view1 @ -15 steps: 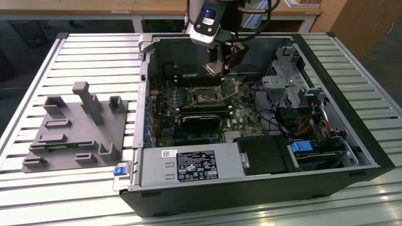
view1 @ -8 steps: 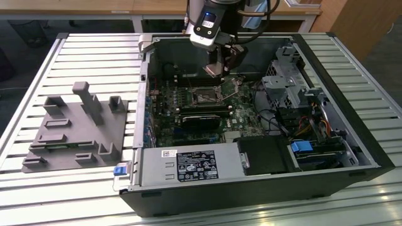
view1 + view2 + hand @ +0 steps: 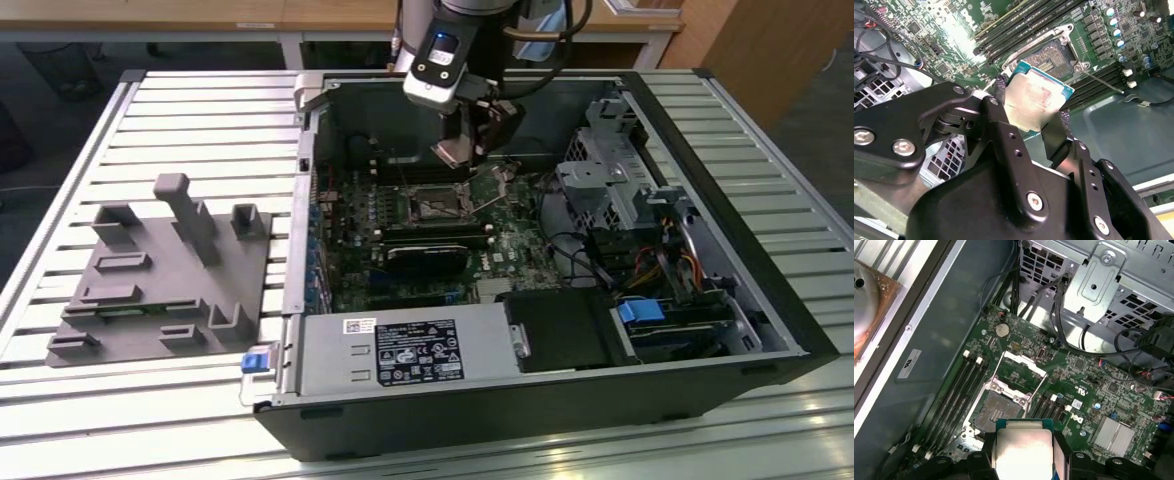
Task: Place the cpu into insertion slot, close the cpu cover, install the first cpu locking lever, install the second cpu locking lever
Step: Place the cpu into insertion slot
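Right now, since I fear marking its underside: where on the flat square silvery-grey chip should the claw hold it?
By two opposite thin edges, coming from its metal top side, as the claw does here. The flat square silvery-grey chip is thin, so its straight edges give the fingers parallel faces. That probably leaves its underside untouched, towards the square black socket.

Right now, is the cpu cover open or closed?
Open. In the first wrist view the cpu cover is folded back from the insertion slot, whose dark centre lies bare.
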`<action>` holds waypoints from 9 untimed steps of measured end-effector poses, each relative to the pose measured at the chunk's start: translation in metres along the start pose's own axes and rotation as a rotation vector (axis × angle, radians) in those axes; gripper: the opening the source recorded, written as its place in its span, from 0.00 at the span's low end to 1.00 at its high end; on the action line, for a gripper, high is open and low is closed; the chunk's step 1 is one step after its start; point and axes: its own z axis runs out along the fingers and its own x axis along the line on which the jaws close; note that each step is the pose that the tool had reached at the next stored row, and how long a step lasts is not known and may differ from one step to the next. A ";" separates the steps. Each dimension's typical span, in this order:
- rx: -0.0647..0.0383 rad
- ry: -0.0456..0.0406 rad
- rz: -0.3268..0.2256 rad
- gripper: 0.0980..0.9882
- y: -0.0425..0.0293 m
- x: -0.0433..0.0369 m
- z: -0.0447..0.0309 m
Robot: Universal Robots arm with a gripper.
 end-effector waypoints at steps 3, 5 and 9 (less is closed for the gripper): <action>0.000 0.0001 0.000 0.49 -0.0002 0.0000 0.0020; 0.000 0.0000 0.000 0.49 -0.0002 0.0000 0.0030; 0.000 0.0000 0.000 0.49 -0.0004 -0.0001 0.0046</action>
